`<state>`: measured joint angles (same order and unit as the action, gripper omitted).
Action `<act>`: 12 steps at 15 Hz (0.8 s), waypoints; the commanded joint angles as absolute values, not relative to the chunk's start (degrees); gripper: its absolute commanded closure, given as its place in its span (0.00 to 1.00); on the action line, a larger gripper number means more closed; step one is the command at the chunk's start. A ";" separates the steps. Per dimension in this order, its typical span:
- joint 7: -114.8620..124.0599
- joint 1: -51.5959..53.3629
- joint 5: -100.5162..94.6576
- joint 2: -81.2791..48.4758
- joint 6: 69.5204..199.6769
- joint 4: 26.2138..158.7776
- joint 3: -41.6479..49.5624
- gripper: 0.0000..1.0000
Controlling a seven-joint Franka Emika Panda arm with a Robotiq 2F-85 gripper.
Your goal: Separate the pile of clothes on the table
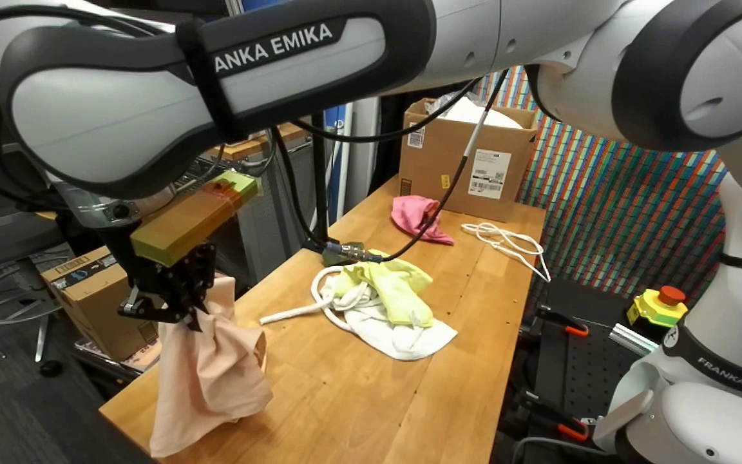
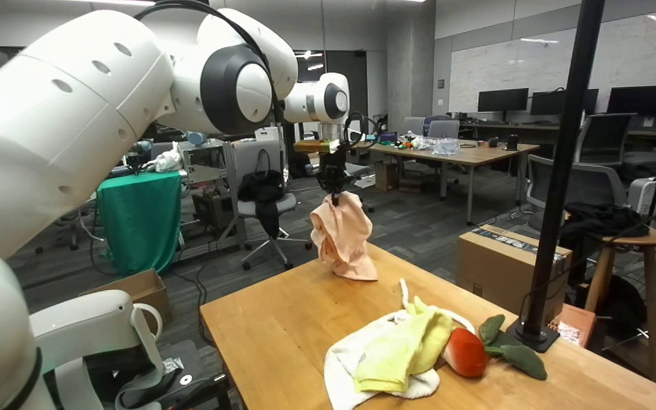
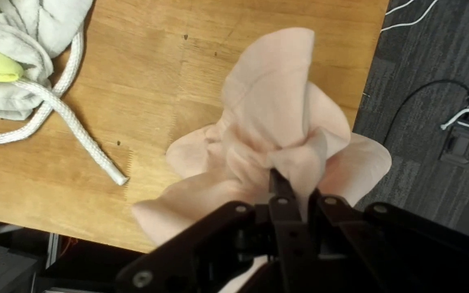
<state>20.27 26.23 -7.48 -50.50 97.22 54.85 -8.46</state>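
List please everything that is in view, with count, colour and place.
Table: 1, brown, centre
White cloth: 1, white, on table
Yellow cloth: 1, yellow, on white cloth
Rope: 1, white, against white cloth
Radish-like object: 1, red-green, beside yellow cloth
Tabletop box: 1, brown, table end
Pink cloth: 1, pink, near tabletop box
Cord: 1, white, near tabletop box
Peach cloth: 1, peach, opposite table end
Pole: 1, black, table edge
Other boxes: 2+, brown, around table
Emergency stop: 1, red-yellow, beside table
Monitors: 3+, black, background
Remaining furniture: uncounted, mixed, background
Arm: 1, white, above table
Tool: 1, black, gripping peach cloth
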 commanded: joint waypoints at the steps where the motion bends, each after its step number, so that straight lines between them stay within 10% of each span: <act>1: 22.48 27.52 -6.60 -54.27 95.59 48.03 -6.45 0.66; 12: 21.79 23.93 -7.23 -52.37 89.20 51.19 -5.18 0.00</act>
<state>22.63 25.78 -7.67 -53.86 92.32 50.71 -5.62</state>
